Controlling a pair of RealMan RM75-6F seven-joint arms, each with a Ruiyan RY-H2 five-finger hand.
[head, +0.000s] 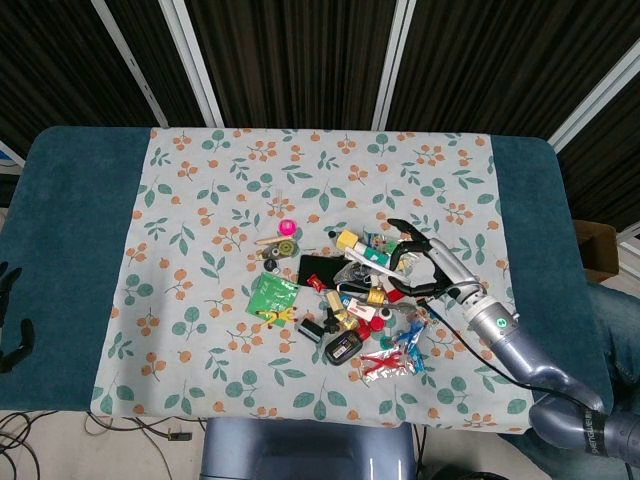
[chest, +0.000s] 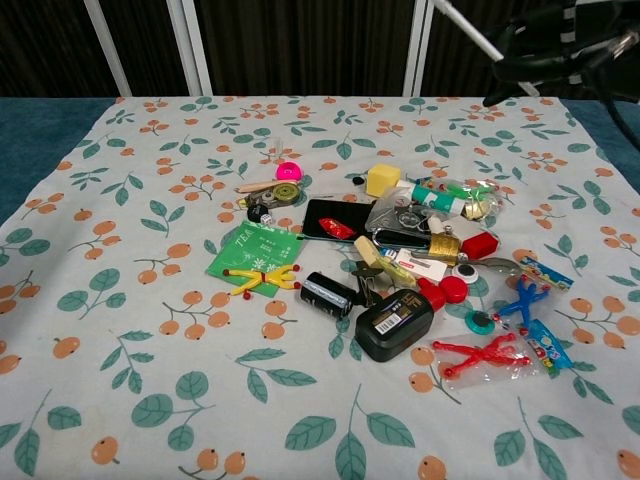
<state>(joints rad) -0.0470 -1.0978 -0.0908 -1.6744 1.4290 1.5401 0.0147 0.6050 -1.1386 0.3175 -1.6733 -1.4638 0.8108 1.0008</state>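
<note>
My right hand is raised above the right side of a pile of small items and holds a thin white stick. In the chest view the right hand is at the top right edge, with the white stick slanting up to the left out of its dark fingers. Below it lie a yellow cube, a black phone and a clear packet. Dark curved shapes at the left edge of the head view look like my left hand, off the cloth and near nothing.
A floral cloth covers the table's middle. The pile also holds a green tea packet, a black battery box, a pink ball, a red figure and a blue figure. Teal table ends flank the cloth.
</note>
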